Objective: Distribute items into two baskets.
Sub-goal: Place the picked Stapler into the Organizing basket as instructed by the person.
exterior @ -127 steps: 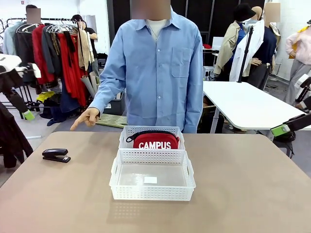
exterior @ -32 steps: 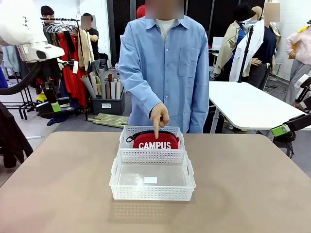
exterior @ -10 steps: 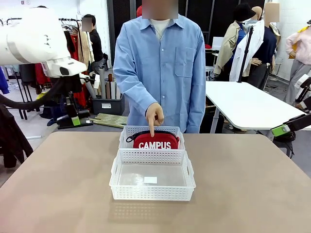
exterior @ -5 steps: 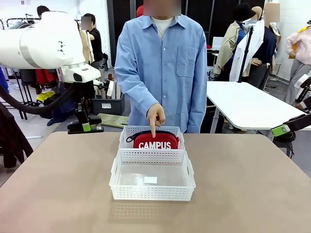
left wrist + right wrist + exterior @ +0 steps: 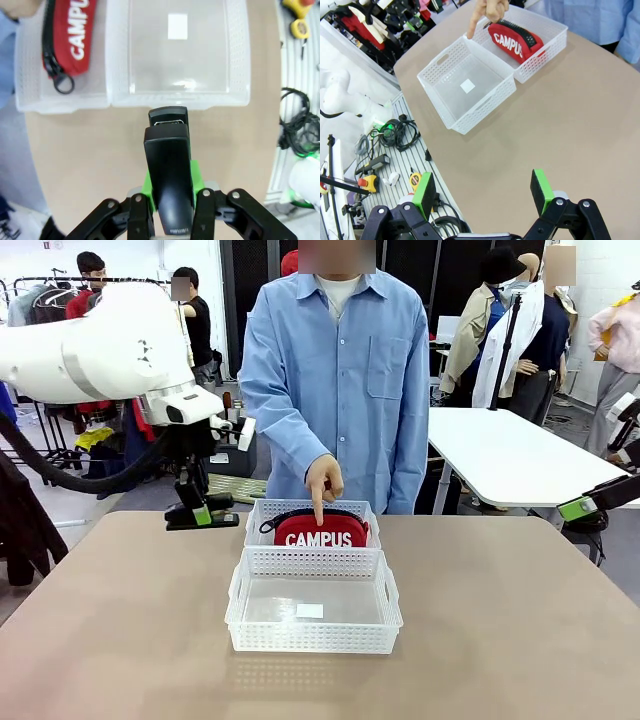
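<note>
- Left end effector (image 5: 200, 512): raised above the worktop (image 5: 120, 620), just beside the left wall of the far basket; green pads (image 5: 196, 172) clamped on the black stapler (image 5: 169, 175). In the front view the stapler (image 5: 200, 519) lies level, its long axis running across the picture toward the baskets.
- Stapler against the baskets, left wrist view: the nose points straight at the side wall of the near basket (image 5: 235, 65), roughly at its middle; the far basket sits off to one side of that line. Judgement: whichever basket is meant, a short carry inward over its rim, and the left arm is much the nearer.
- Far basket (image 5: 262, 512): white lattice, touching the near one long side to long side, long sides across the worktop; it holds the red CAMPUS pouch (image 5: 320, 531), lettering facing the robot, black strap along the top.
- Person's hand (image 5: 322, 480): index finger pointing down at the pouch, over the far basket. Judgement: this may mark the far basket as the stapler's target.
- Near basket (image 5: 312, 635): the larger of the two; only a white label shows on its floor.
- Right end effector (image 5: 485, 195): fingers spread wide, nothing between them, well apart from the baskets at the right edge of the worktop.
</note>
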Available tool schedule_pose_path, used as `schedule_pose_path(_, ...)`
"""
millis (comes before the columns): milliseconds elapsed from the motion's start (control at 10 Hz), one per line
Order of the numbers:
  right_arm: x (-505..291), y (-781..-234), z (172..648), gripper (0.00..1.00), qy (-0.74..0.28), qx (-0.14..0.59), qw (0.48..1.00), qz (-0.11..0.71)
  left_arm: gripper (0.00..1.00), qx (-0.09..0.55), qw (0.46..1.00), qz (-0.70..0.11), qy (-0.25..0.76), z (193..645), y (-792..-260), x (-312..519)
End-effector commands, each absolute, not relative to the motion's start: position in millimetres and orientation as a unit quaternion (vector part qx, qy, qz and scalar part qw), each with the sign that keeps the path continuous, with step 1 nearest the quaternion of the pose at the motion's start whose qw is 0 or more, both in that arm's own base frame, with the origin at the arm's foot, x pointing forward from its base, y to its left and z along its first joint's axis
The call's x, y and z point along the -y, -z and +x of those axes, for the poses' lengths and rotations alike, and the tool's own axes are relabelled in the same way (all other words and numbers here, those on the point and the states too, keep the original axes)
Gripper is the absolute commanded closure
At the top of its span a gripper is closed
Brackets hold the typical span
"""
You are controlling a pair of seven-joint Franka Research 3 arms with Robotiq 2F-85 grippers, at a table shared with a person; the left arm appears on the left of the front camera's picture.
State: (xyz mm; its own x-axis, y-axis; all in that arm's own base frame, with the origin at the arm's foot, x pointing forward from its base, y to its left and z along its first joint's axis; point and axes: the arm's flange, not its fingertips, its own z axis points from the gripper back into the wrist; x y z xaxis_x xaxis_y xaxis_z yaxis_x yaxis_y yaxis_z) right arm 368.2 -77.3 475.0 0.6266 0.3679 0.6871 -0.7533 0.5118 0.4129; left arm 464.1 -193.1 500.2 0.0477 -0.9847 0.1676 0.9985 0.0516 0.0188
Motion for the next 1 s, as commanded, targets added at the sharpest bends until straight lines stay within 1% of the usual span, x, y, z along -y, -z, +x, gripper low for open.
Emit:
schedule_pose_path(0, 76.4, -476.2, 368.5, 0.0, -0.339, 0.273, 0.824, 0.363, 0.95, 0.068, 0.701, -0.041, 0.709, 465.1, -497.2, 214.7)
schedule_pose_path(300, 76.4, -476.2, 368.5, 0.0, -0.339, 0.273, 0.824, 0.363, 0.95, 0.047, 0.68, -0.034, 0.731, 469.3, -494.2, 252.0)
schedule_pose_path(500, 76.4, -476.2, 368.5, 0.0, -0.339, 0.273, 0.824, 0.363, 0.95, 0.052, 0.657, -0.042, 0.751, 466.4, -486.9, 272.5)
schedule_pose_path(900, 76.4, -476.2, 368.5, 0.0, -0.339, 0.273, 0.824, 0.363, 0.95, 0.071, 0.645, -0.072, 0.758, 454.9, -465.1, 293.4)
